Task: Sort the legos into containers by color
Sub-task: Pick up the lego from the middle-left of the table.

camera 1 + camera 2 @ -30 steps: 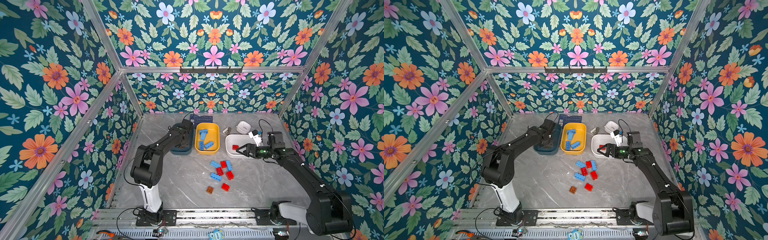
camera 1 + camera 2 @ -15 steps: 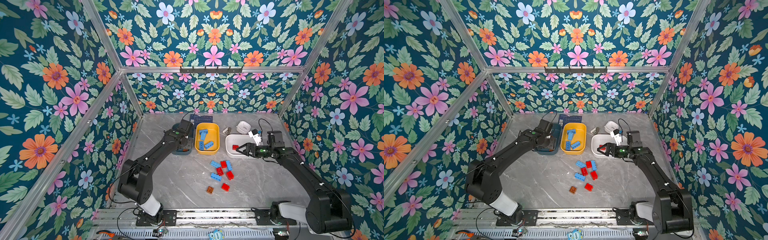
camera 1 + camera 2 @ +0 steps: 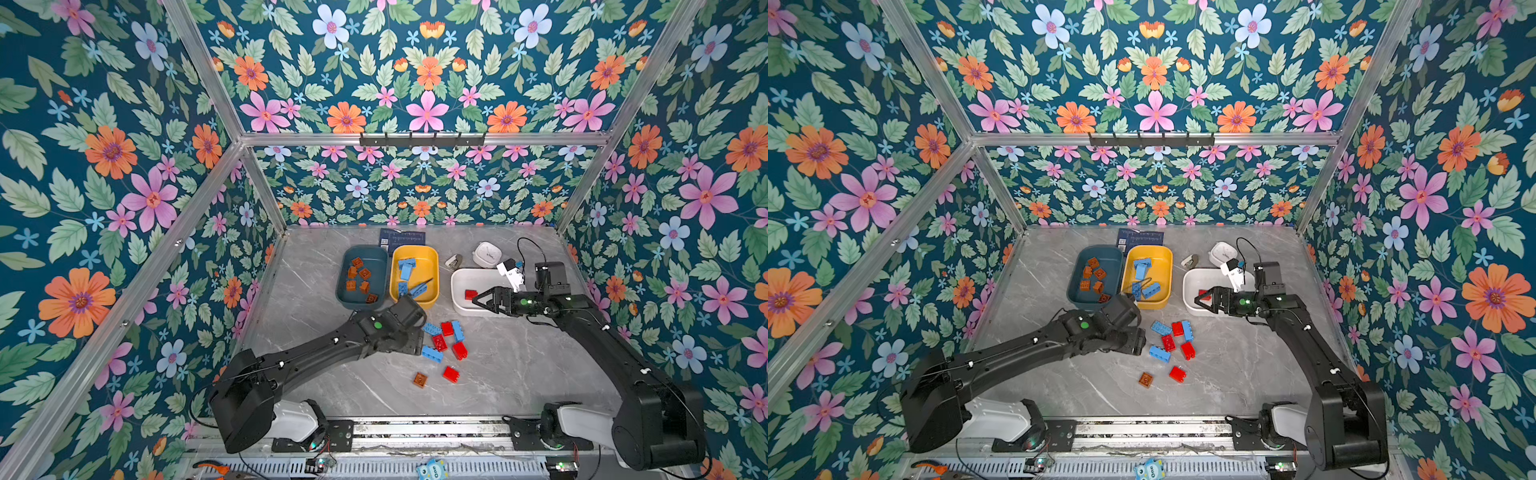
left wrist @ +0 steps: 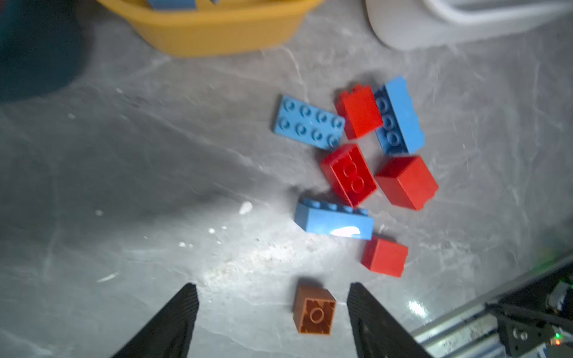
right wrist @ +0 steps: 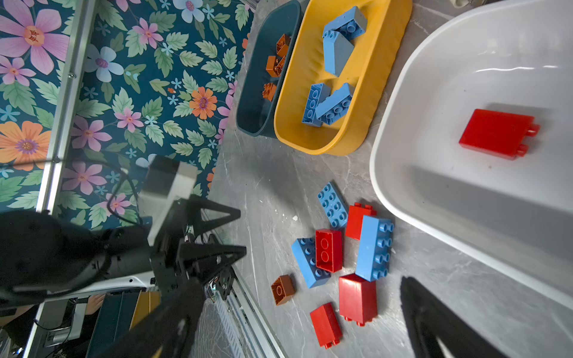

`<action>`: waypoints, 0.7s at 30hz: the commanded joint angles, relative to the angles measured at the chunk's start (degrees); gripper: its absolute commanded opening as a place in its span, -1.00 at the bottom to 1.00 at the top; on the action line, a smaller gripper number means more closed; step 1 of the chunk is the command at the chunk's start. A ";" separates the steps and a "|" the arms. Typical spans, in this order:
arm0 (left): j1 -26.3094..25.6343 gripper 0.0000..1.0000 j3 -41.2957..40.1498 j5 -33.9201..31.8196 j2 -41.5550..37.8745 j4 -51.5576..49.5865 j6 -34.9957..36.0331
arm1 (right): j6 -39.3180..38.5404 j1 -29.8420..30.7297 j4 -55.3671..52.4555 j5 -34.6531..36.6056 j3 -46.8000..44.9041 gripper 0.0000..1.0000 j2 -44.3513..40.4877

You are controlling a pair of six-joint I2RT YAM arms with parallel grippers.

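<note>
Leftmost, the dark teal tub [image 3: 376, 266] was seen with brown-orange bricks [image 3: 358, 274] inside. It was set against the yellow tub [image 3: 428, 266], in which light blue bricks [image 3: 405, 268] were heaped. Both near rims were partly hidden by the left arm, which was stretched across in front of them. The left gripper [image 4: 272, 285] was held open above the table with nothing gripped (a lone brown brick [image 4: 315, 310] lay on the surface below it). Just to the right, loose blue and red bricks [image 3: 442, 340] were clustered, with one red brick [image 3: 451, 374] set apart nearer the front. Further right, the white tub [image 3: 461, 307] held a single red brick [image 3: 470, 294]. Over this tub the right gripper [image 3: 477, 300] was poised, its jaws spread wide and empty. Behind the tubs a dark blue card [image 3: 402, 239] and a white square gadget [image 3: 487, 254] were noted. Everything was laid on a grey marbled tabletop [image 3: 519, 365], enclosed by floral walls [image 3: 124, 166] and an aluminium frame [image 3: 291, 139].
</note>
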 commanded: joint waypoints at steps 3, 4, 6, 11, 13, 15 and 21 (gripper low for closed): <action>-5.89 0.58 -2.04 -0.81 2.53 4.66 -7.69 | 0.21 0.02 0.16 -2.56 -2.40 0.98 -1.38; -6.89 0.58 -2.32 -0.89 3.45 5.15 -8.25 | 0.54 0.02 0.40 -2.60 -2.98 0.98 -1.68; -8.52 0.58 -2.68 -1.43 5.70 5.47 -9.05 | 1.07 0.02 0.85 -2.81 -4.11 0.98 -2.23; -11.50 0.51 -2.69 -1.73 10.54 5.83 -9.59 | 1.53 0.08 1.01 -2.89 -6.28 0.98 -3.54; -12.21 0.45 -3.24 -1.22 11.49 6.63 -9.85 | 1.53 0.06 0.70 -2.76 -6.85 0.98 -4.09; -12.60 0.39 -4.02 -0.90 12.27 6.79 -10.11 | 1.40 0.04 0.43 -2.52 -7.20 0.98 -4.48; -13.21 0.10 -4.89 -1.35 14.19 5.75 -9.79 | 1.34 0.02 0.18 -2.27 -7.41 0.98 -4.65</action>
